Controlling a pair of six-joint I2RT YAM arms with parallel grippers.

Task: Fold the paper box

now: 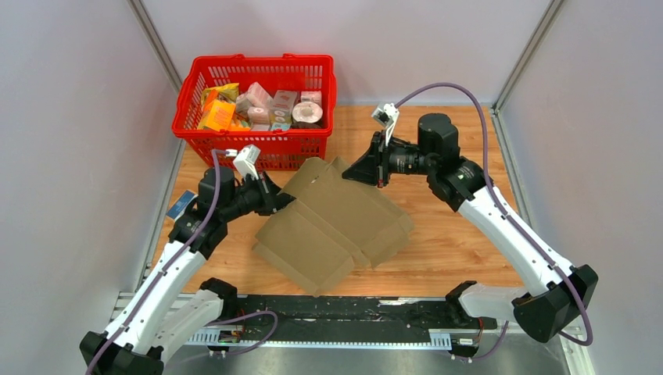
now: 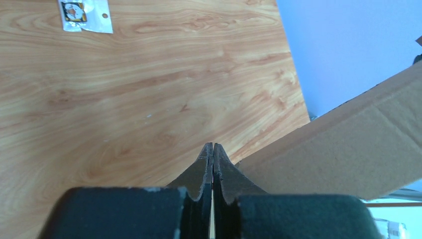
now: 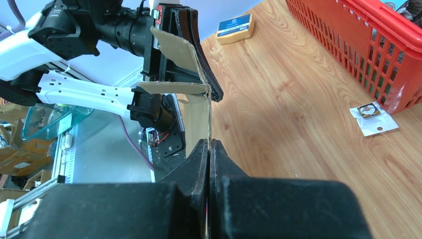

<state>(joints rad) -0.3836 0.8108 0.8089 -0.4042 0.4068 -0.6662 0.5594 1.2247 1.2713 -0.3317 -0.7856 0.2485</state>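
Wooden table (image 1: 457,234): one paper box (image 1: 336,226), one basket (image 1: 258,148); left tool (image 2: 213,148), right tool (image 3: 209,145) pinch it, seemingly.

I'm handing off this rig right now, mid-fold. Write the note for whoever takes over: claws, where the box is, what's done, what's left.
Left claw: shut, pinching the paper box at its left edge.
Right claw: shut on its far corner, near the red basket.
Box: far part held up, near part also off the table, mostly an open sheet.
Done: both grips taken, one panel raised.
Left: fold the walls, tuck the tabs; no box shape yet.
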